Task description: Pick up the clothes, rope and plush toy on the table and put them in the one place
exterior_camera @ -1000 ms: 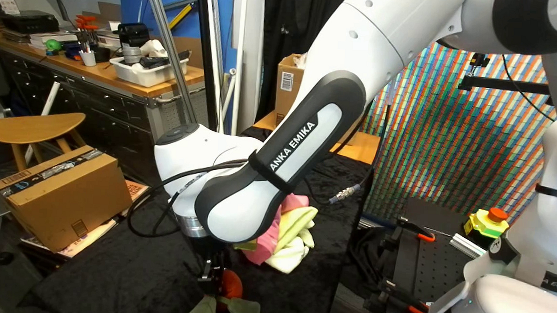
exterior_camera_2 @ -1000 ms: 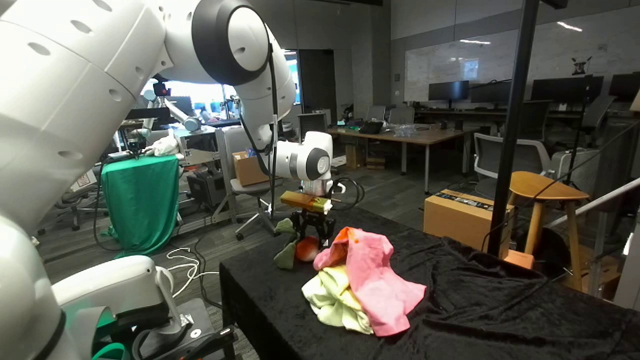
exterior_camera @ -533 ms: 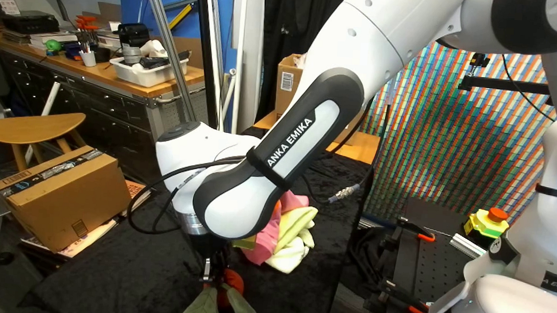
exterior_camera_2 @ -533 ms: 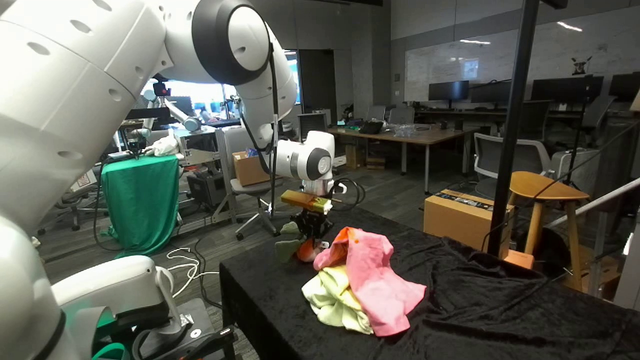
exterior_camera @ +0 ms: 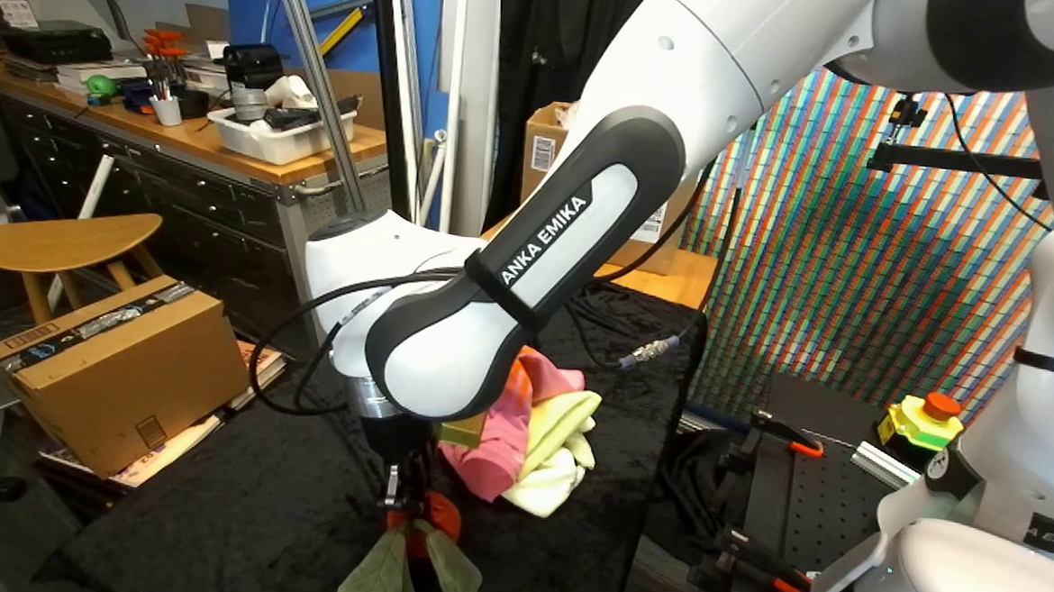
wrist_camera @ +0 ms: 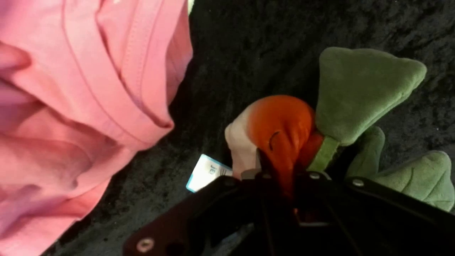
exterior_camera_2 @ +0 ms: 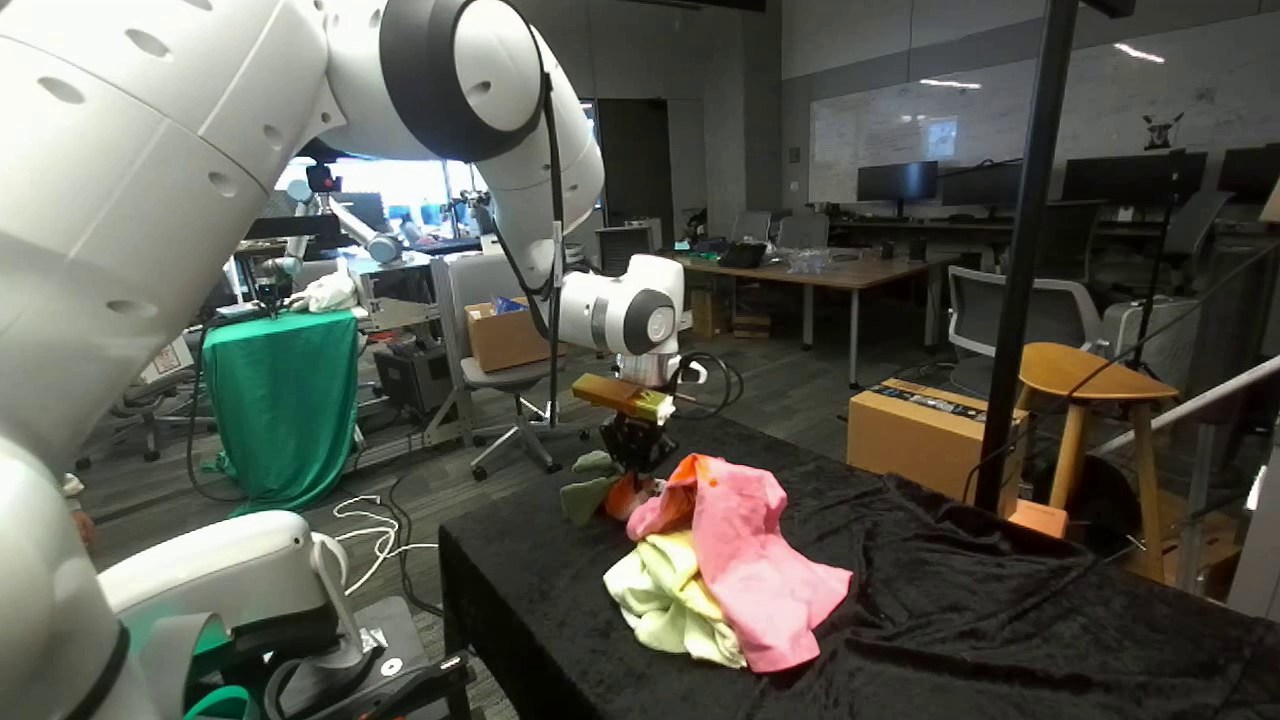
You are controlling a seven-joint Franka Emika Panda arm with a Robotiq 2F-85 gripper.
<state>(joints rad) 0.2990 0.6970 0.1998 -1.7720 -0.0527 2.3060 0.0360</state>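
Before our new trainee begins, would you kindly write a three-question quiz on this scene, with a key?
1. True or false: the tool is shut on the plush toy.
2. Choose one: in the wrist view, the toy's leaf-like parts are A) blue, B) green, C) purple.
3. Fill in: in the wrist view, the white tag sits between the toy's body and the ____ garment.

Key: 1 true; 2 B; 3 pink.

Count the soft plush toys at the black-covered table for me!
1: the green-leafed, orange-and-white plush toy, pinched in the black two-fingered gripper, near the crumpled pink cloth. Another could be hidden under that cloth; I can't see there.
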